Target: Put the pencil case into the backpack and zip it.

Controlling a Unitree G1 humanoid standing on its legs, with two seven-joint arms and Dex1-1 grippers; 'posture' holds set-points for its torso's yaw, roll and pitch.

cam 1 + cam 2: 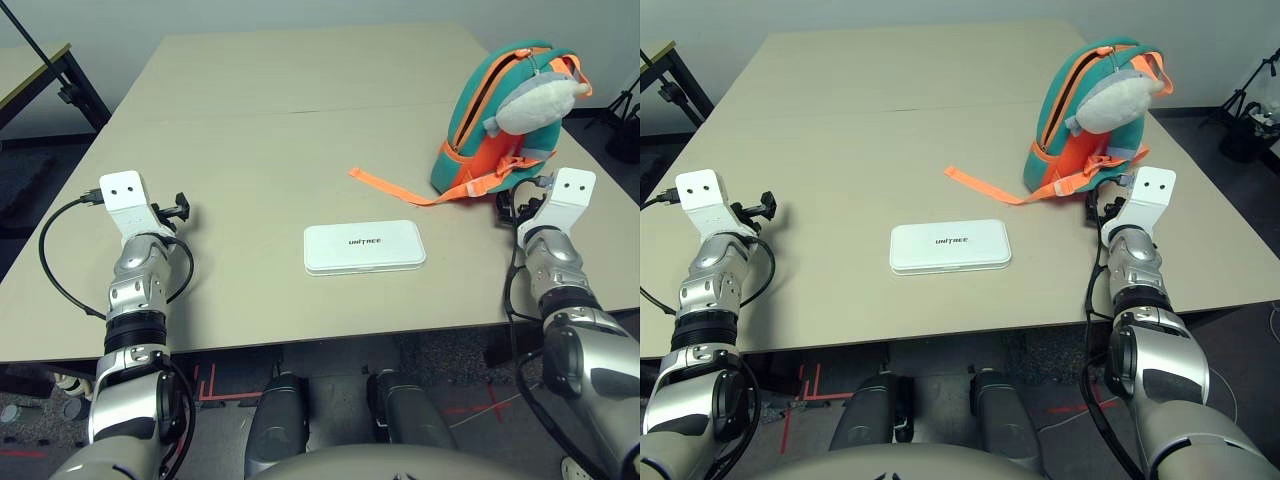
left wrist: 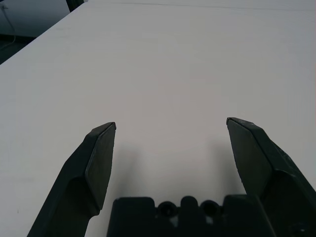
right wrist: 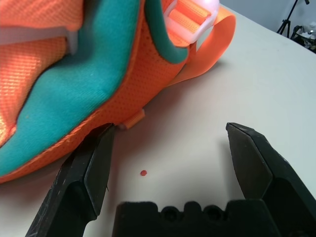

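Both the left gripper (image 2: 171, 121) and the right gripper (image 3: 171, 126) have their jaws spread wide with nothing between them; the white pencil case (image 1: 364, 248) lies flat on the table (image 1: 250, 180) between the arms, outside the backpack (image 1: 510, 125), which stands upright beside the right gripper; packing and zipping both look still to be done; the case sits near the table's front edge with bare tabletop to its left, while the right gripper has little room on the bag's side, and the orange strap (image 1: 410, 192) trails just beyond the case

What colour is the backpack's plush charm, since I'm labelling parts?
Grey and white; the charm shows best in the left eye view.
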